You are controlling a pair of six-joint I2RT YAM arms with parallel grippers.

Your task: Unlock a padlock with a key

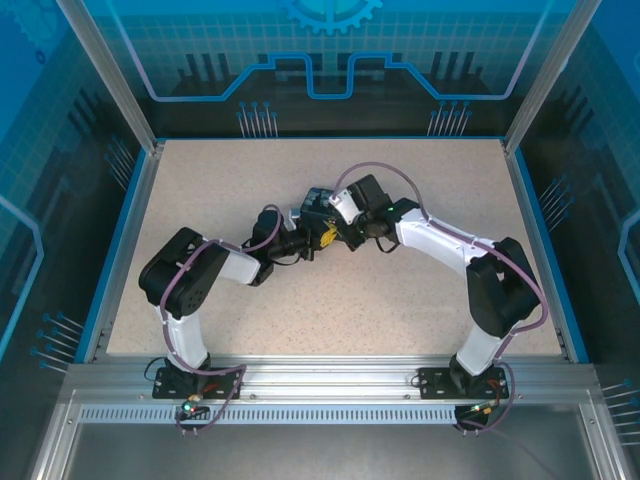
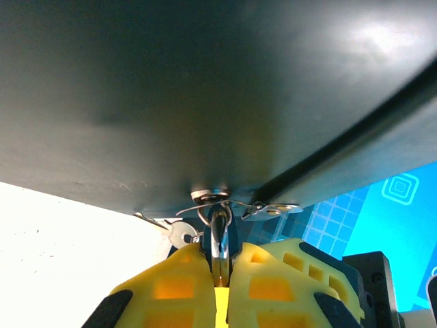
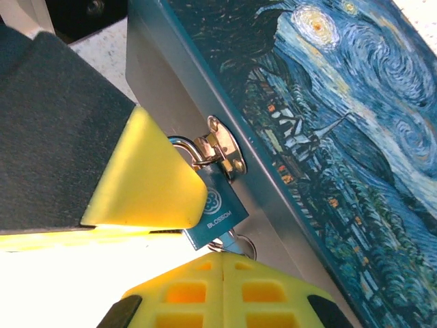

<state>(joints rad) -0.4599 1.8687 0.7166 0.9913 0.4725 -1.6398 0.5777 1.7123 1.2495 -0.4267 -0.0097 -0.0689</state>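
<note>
The padlock point(image 3: 218, 205) has a small blue body and hangs by its silver shackle from the hasp point(image 3: 222, 147) on the box's side. My left gripper point(image 2: 220, 258) is shut on the padlock point(image 2: 220, 239), one yellow finger point(image 3: 150, 178) lying across the blue body. The key point(image 3: 235, 240) sticks out of the padlock's lower end. My right gripper point(image 3: 225, 260) is shut on the key's head, right below the padlock. From above, both grippers meet at the box's near side, the left gripper point(image 1: 318, 238) beside the right gripper point(image 1: 345, 232).
The swirl-painted dark blue box point(image 3: 341, 123) lies mid-table point(image 1: 312, 200), and its grey side point(image 2: 205, 89) looms over the left wrist camera. A small silver tab with a hole point(image 2: 181, 236) hangs beside the padlock. The speckled tabletop point(image 1: 200, 190) has blue raised edges.
</note>
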